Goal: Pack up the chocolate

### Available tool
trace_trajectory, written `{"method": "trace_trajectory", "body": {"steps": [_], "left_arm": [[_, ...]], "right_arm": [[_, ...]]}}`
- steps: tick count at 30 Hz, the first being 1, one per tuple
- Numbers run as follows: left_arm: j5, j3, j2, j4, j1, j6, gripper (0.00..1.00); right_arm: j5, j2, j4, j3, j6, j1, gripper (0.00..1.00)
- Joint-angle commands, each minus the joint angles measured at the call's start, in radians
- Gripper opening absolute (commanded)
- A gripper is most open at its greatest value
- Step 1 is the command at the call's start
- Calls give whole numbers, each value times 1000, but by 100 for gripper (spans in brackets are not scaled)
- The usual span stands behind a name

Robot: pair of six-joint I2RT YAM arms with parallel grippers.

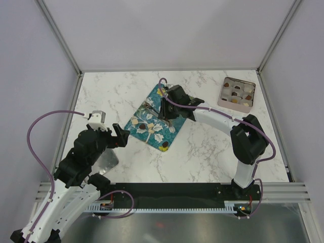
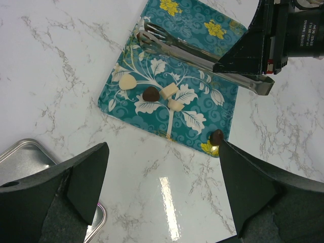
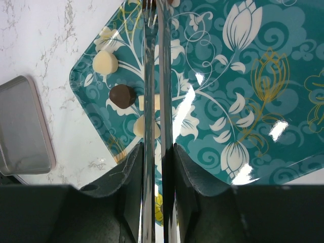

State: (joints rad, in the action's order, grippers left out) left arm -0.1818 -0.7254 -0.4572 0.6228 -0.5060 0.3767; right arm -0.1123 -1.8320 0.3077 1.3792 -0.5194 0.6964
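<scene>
- The left gripper (image 1: 120,136) hovers over the white marble table (image 1: 202,152) just off the tray's near-left side. Its two fingers (image 2: 86,177) are spread wide with nothing between them.
- Partly under one of those fingers, a flat metal lid (image 2: 25,157) lies on the table, near the tray but apart from it.
- The teal flowered tray (image 2: 202,101) lies slantwise in the middle of the table.
- A lone dark chocolate (image 2: 216,135) sits right at the tray's near edge, beside a printed yellow flower.
- Further in, a dark heart-shaped chocolate (image 2: 150,93) lies on the tray among three cream-coloured chocolates (image 2: 128,82). One of these is to its left and the other two are just beside each other on its right.
- The right gripper (image 3: 157,148) reaches over the tray from the right. Its fingers are drawn narrow and clamped on a pair of metal tongs (image 2: 202,56), which point across the tray towards its far-left part.
- The tongs' two arms run close together and nearly parallel. The gripper holds them up above the tray.
- Another small dark piece (image 2: 140,36) lies at the tongs' tips. Whether the tips grip it cannot be told.
- At the far right of the table, well apart from the tray, stands a compartmented tin (image 1: 221,98). Dark and pale boxed chocolates (image 1: 237,93) sit in its cells.
</scene>
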Motion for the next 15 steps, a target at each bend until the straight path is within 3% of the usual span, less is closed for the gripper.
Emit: {"method": "trace_trajectory", "body": {"steps": [1, 15], "left_arm": [[-19, -5, 3, -17, 0, -22, 97], [-15, -5, 5, -18, 0, -21, 97]], "right_arm": [[22, 65, -15, 12, -1, -9, 33], [-13, 230, 19, -89, -25, -113, 31]]}}
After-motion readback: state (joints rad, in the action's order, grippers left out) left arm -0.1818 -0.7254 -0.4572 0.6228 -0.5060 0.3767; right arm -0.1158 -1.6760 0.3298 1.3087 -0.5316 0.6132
